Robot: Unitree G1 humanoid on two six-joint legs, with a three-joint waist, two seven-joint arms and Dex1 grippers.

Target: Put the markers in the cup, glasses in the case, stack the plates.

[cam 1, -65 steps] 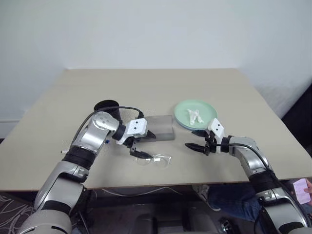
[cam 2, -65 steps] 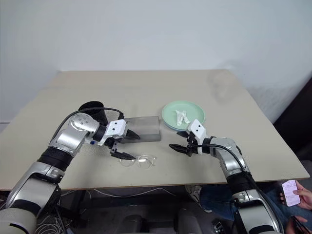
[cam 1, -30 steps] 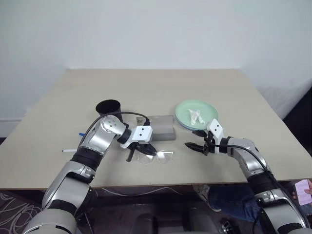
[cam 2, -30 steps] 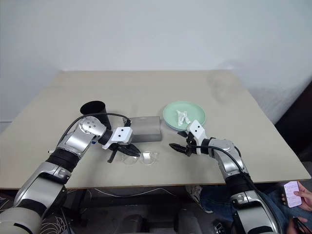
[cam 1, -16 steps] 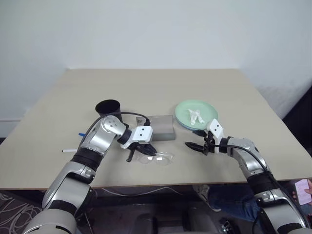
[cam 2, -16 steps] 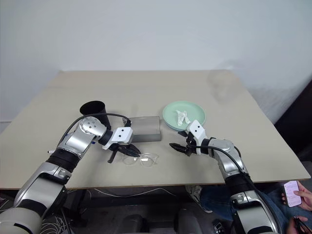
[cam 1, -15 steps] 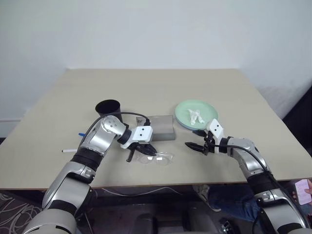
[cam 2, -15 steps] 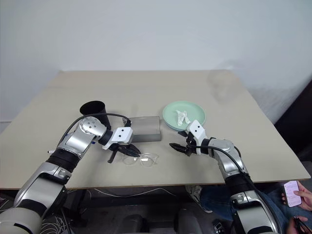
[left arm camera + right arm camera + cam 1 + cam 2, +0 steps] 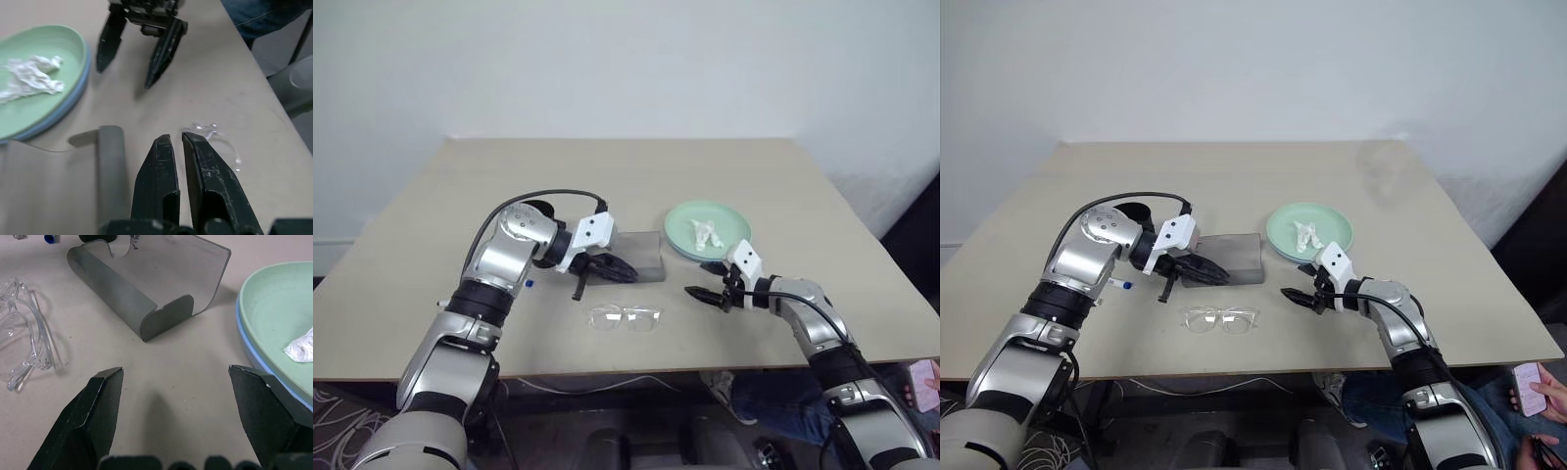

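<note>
Left eye view caught the left gripper [image 9: 619, 271] pinched shut, empty, over the case [image 9: 641, 256], glasses [image 9: 625, 317] lying on the counter [image 9: 626, 176], while the right gripper [image 9: 705, 294] waited partly open.

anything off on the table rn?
Crumpled white tissue sits in the green plate, which is already stacked on the blue one. Glasses lie on the table in front of the case, not in it.

The beige table top [image 9: 161, 396] looks matt and faintly speckled, perhaps laminate. The flat grey case [image 9: 146, 289] has a smooth, plastic-like skin. The clear-framed glasses [image 9: 24, 333] are glossy transparent plastic. The mint green plate [image 9: 279, 328], stacked on a light blue one [image 9: 250, 352], is smooth satin plastic, holding crumpled white tissue [image 9: 29, 81]. The black fingers [image 9: 205, 171] show scuffed matt plastic.
</note>
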